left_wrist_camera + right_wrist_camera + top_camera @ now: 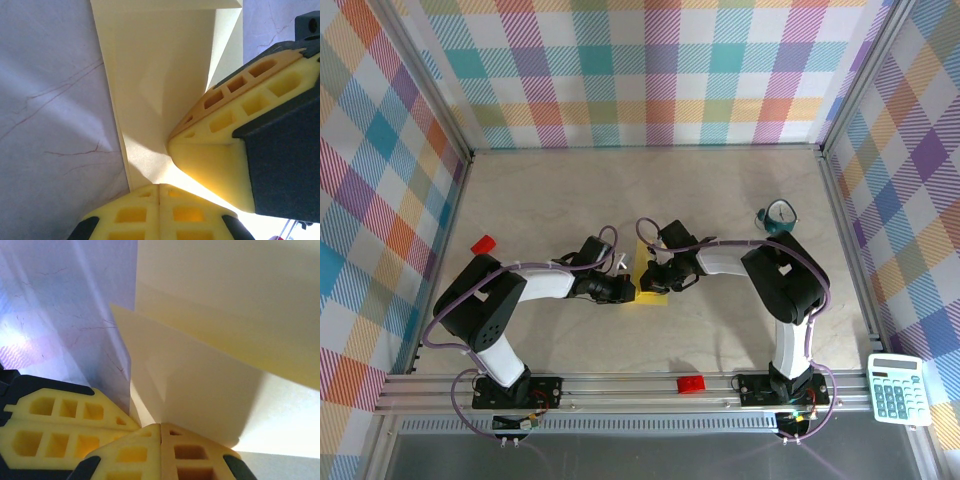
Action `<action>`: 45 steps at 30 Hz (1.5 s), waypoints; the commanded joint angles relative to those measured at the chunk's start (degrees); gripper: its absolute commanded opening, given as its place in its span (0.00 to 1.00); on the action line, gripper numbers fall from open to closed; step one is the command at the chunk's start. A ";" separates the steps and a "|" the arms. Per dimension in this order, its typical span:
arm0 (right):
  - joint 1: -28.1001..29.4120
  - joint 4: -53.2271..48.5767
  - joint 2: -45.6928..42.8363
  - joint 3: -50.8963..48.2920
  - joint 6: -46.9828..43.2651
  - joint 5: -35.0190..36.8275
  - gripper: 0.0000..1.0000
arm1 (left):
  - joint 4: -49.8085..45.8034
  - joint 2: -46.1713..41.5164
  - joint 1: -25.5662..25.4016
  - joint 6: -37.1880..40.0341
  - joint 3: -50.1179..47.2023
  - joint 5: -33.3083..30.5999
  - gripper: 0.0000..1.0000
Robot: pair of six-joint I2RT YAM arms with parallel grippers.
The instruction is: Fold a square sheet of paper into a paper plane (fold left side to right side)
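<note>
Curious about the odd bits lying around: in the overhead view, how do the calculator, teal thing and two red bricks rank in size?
1. calculator
2. teal thing
3. red brick on the rail and red brick on the table: they look alike, so unranked.

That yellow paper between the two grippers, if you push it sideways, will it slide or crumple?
Likely floppy: the paper is a thin sheet, and its folded flaps look lifted rather than flat. Probably very light, so a sideways push may buckle it. On the smooth table it could also skid unless pinned.
</note>
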 commanded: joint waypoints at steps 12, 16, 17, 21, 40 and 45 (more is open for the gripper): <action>-1.61 -8.12 0.84 2.82 -3.07 6.14 0.00 | -4.32 1.95 -0.36 0.37 -0.76 -2.53 0.00; -2.52 -7.44 -1.88 2.29 -3.83 5.49 0.00 | -2.88 1.64 -0.41 -0.75 -0.24 -1.23 0.00; -2.69 -6.83 -2.95 1.99 -4.06 5.26 0.00 | -2.44 1.39 -0.41 -1.11 0.10 -0.68 0.00; -4.79 -3.72 -7.38 -0.36 -4.06 3.24 0.00 | -1.48 -0.60 -0.28 -1.92 2.37 0.72 0.07; -13.51 18.64 -16.65 -14.84 4.18 -1.02 0.60 | -2.51 -0.41 4.78 4.71 8.92 -1.48 0.48; -13.69 22.53 -14.40 -15.24 6.34 -3.90 0.72 | -0.48 2.53 4.78 5.08 9.67 1.82 0.48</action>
